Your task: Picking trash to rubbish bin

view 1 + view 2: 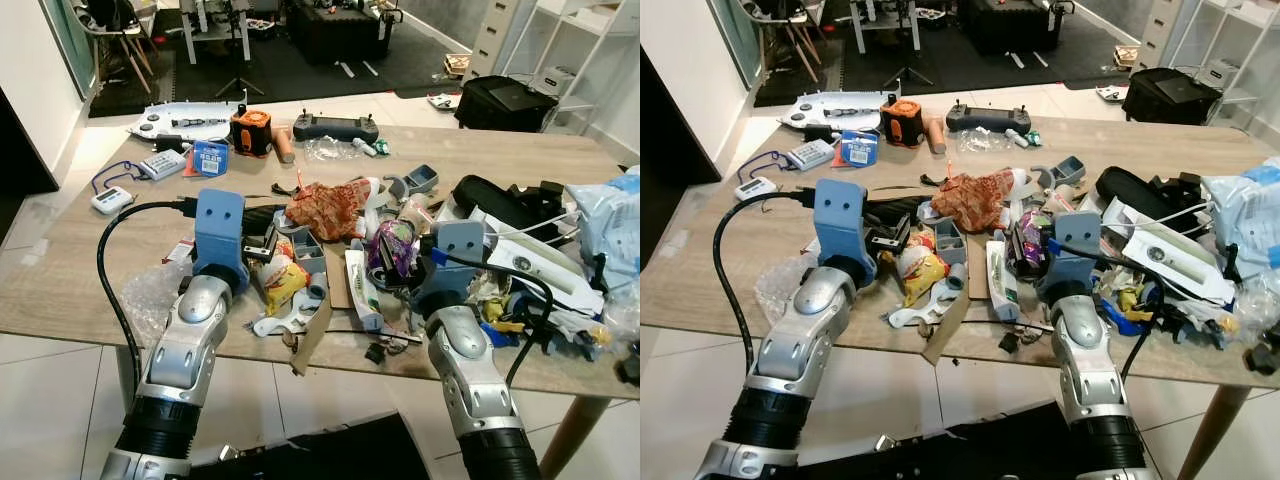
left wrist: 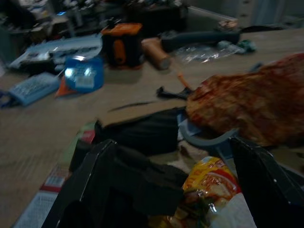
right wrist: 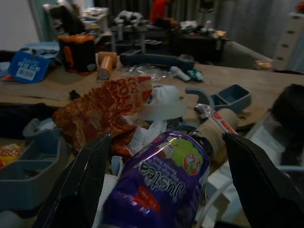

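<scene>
Mixed trash covers the wooden table [image 1: 90, 290]. My left gripper [image 2: 172, 141] is open low over the pile. A yellow snack packet [image 2: 213, 179] lies between its fingers [image 2: 88, 190], beside a black object [image 2: 142, 183]. The same packet [image 1: 283, 280] sits just right of the blue left wrist. My right gripper [image 3: 167, 137] is open too, and a purple snack packet [image 3: 156, 185] lies between its fingers [image 3: 256, 185]. That purple packet [image 1: 393, 245] is left of the right wrist. A crumpled red-orange wrapper [image 1: 328, 208] rests behind both packets.
A white tube [image 1: 362, 290] and a cardboard strip [image 1: 315, 335] lie at the table's front edge. Behind are an orange-black device [image 1: 251, 130], a controller [image 1: 335, 127] and a blue card [image 1: 210, 157]. Bags and papers [image 1: 610, 220] crowd the right. A black bag [image 1: 330, 450] sits below.
</scene>
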`<state>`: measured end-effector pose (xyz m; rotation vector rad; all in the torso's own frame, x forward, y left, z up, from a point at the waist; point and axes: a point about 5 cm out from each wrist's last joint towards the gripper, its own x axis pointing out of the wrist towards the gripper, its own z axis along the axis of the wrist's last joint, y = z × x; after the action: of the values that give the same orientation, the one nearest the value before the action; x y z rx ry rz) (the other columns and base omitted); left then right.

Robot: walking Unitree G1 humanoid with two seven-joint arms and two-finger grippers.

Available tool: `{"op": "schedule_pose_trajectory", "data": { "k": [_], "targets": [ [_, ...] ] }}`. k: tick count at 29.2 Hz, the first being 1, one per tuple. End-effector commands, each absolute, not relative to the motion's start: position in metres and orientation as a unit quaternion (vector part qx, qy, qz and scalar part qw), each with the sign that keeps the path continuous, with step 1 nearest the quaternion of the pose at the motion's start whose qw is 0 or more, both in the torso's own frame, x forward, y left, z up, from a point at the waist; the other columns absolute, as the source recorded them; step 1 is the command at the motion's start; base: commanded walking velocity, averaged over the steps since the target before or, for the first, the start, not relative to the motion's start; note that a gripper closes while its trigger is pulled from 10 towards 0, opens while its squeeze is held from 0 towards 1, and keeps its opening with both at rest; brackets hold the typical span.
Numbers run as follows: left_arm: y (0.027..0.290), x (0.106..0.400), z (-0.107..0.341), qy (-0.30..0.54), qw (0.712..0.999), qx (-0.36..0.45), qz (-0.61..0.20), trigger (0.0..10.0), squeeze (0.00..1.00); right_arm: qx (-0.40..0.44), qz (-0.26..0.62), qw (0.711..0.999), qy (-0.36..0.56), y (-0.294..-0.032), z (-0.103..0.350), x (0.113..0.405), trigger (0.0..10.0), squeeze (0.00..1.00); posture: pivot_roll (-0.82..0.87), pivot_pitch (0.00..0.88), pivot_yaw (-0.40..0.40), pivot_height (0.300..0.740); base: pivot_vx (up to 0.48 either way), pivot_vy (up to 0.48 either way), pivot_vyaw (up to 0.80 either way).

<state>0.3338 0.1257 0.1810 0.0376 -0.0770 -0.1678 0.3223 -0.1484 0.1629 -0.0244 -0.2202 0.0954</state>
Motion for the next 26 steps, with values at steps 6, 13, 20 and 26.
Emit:
{"op": "schedule_pose_trajectory", "data": {
  "k": [6, 13, 20, 26],
  "targets": [
    [0.128, 0.334, 0.175, -0.023, 0.996, 0.023, -0.079, 10.0, 0.00, -0.033, 0.077, 0.992, -0.089, -0.141, 0.174, 0.325, 10.0, 0.00, 0.02, 0.087, 0.021, 0.740, 0.000, 0.000, 0.00],
    [0.130, 0.335, 0.176, -0.025, 0.997, 0.021, -0.073, 10.0, 0.00, -0.028, 0.110, 0.993, -0.042, -0.133, 0.181, 0.331, 10.0, 0.00, 0.02, 0.104, 0.021, 0.740, 0.000, 0.000, 0.00],
    [0.131, 0.337, 0.178, -0.027, 0.997, 0.024, -0.071, 10.0, 0.00, 0.019, 0.115, 0.993, 0.016, -0.132, 0.180, 0.331, 10.0, 1.00, 0.02, 0.112, 0.022, 0.740, 0.000, 0.000, 0.00],
    [0.132, 0.339, 0.178, -0.027, 0.996, 0.031, -0.073, 10.0, 0.00, 0.026, 0.088, 0.994, 0.063, -0.137, 0.179, 0.343, 10.0, 1.00, 0.01, 0.122, 0.037, 0.740, 0.000, 0.000, 0.00]
  ]
}}
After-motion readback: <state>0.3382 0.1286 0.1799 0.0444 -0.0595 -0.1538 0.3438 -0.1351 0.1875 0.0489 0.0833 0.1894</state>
